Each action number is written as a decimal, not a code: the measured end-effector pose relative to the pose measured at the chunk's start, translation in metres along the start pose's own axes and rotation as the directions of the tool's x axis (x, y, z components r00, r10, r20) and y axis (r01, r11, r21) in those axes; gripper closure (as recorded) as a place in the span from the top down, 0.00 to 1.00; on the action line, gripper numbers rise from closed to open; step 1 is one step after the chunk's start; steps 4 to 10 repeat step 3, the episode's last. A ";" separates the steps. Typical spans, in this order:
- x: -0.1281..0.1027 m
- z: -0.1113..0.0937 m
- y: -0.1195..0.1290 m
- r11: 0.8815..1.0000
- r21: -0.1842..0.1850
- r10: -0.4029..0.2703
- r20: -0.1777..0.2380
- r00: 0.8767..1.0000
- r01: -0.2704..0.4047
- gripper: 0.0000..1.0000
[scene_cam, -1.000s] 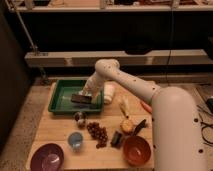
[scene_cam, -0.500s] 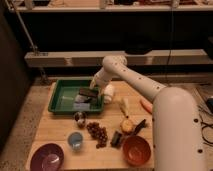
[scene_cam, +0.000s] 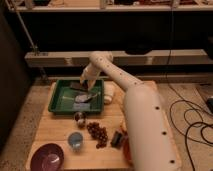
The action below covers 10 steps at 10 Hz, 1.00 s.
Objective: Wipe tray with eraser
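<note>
Gripper (scene_cam: 85, 83) over the green tray (scene_cam: 59, 100), left of frame centre, with the eraser (scene_cam: 78, 86) at its tip.

White arm (scene_cam: 142, 112) rises from the lower right of the frame, bends at a joint just above centre and drops toward the tray's upper right portion; the claw is shut, and the dark eraser sits right against it. Inside the tray, just below the eraser, lie blue-grey flat pieces (scene_cam: 84, 98). A white object (scene_cam: 108, 92) lies just beside the tray's right rim. On the wooden table (scene_cam: 50, 131) below the tray: a small round object (scene_cam: 79, 118), a cluster of dark red pieces (scene_cam: 97, 133), a small blue cup (scene_cam: 75, 140), a black chunky object (scene_cam: 117, 139), and a purple bowl (scene_cam: 47, 157) at lower left.
</note>
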 end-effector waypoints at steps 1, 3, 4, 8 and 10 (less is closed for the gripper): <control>-0.003 0.012 -0.012 1.000 -0.009 -0.005 0.003 1.000 0.005 0.00; -0.020 0.026 -0.026 0.999 -0.019 -0.034 0.025 0.999 0.035 0.00; -0.020 0.026 -0.026 0.999 -0.019 -0.034 0.025 0.999 0.035 0.00; -0.020 0.026 -0.026 0.999 -0.019 -0.034 0.025 0.999 0.035 0.00; -0.020 0.026 -0.026 0.999 -0.019 -0.034 0.025 0.999 0.035 0.00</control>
